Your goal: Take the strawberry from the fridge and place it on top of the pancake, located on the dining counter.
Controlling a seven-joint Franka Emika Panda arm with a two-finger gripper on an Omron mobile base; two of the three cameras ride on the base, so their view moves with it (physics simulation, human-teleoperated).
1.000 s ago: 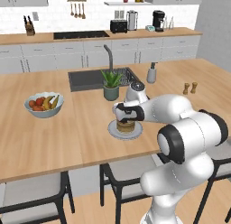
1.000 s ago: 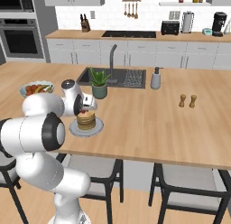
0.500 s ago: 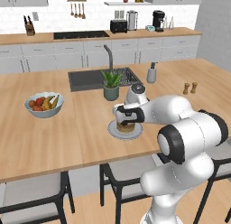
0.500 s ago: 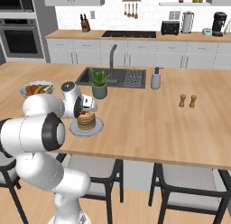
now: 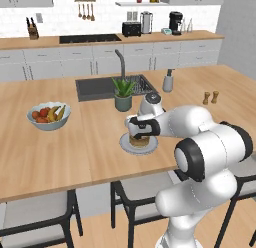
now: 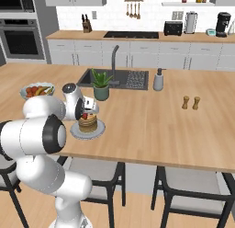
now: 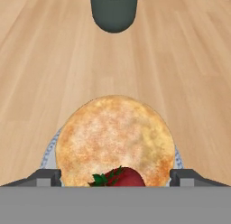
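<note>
The tiny dark-red strawberry with its green leafy cap (image 7: pixel 121 178) sits between my two dark fingertips, low over the near edge of the round golden-tan pancake stack (image 7: pixel 115 139), and I cannot tell whether it already rests on the top cake or hangs just above it. My two-finger gripper (image 7: pixel 115 179) has its tips standing wide apart, clear of the berry on both sides, so I judge that I have let go, though the berry's lower half is cut off from sight. The danger I see is placement: the berry lies close to the rim nearest me rather than at the middle, so it could roll off onto the small round grey plate (image 7: pixel 50 151) or the light-wood dining counter (image 7: pixel 189 74) if I lift away crookedly and a finger (image 7: pixel 45 177) brushes it. From the right base camera the berry (image 6: pixel 84 116) shows as a red dot tight against my hand atop the stack (image 6: pixel 87 123), so a sideways retreat could drag it. Ahead of me stands a dark grey-green plant pot (image 7: pixel 113 11), well apart; a straight upward withdrawal avoids it.
</note>
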